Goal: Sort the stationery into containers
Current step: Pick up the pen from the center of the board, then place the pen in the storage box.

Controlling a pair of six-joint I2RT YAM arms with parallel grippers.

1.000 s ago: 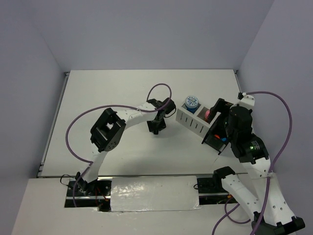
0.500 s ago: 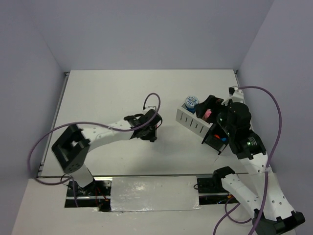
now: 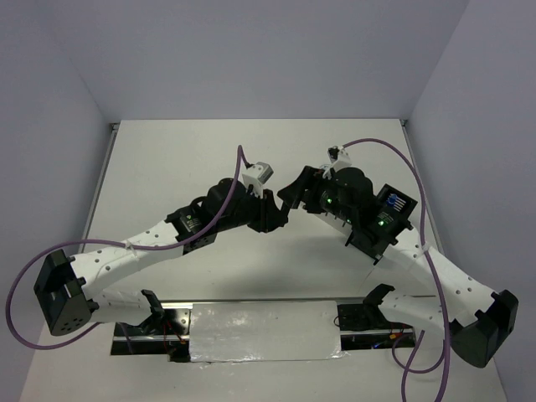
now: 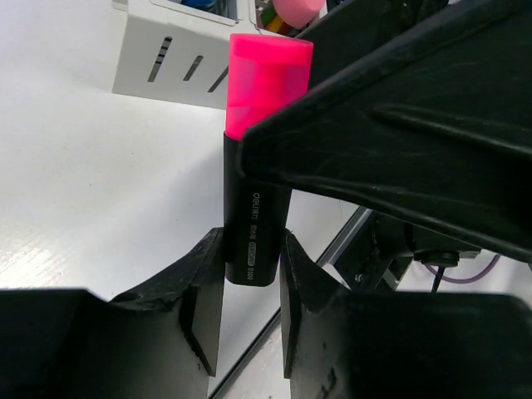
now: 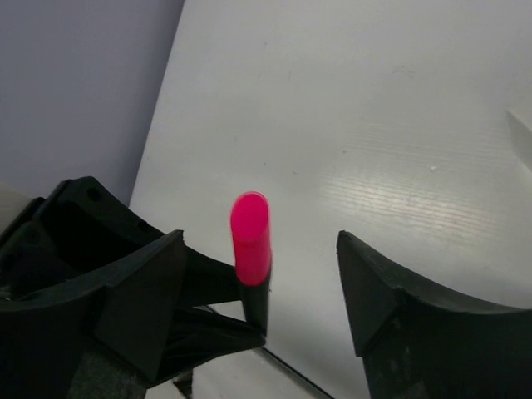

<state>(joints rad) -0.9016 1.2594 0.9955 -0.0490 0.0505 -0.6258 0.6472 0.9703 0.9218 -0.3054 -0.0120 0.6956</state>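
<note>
Pink-capped and black-barrelled, the highlighter (image 4: 264, 96) stood upright in the left gripper (image 4: 252, 259), whose two fingers were clamped on the lower barrel, leaving the cap end free above them. The right gripper (image 5: 259, 249) had its jaws spread wide and straddled that cap, with the highlighter dead centre between its fingers and open gaps on both sides. From the left wrist view one right finger crossed close by the barrel; touching or not, I couldn't tell. It looked like a handover, so I'd judge the right jaws needed only to close on the cap end. Just beyond the left gripper sat the white slotted box (image 4: 174, 62), and the black box (image 3: 395, 203) lay back along the right arm. Bare table (image 5: 374, 125) spread beneath both grippers.
</note>
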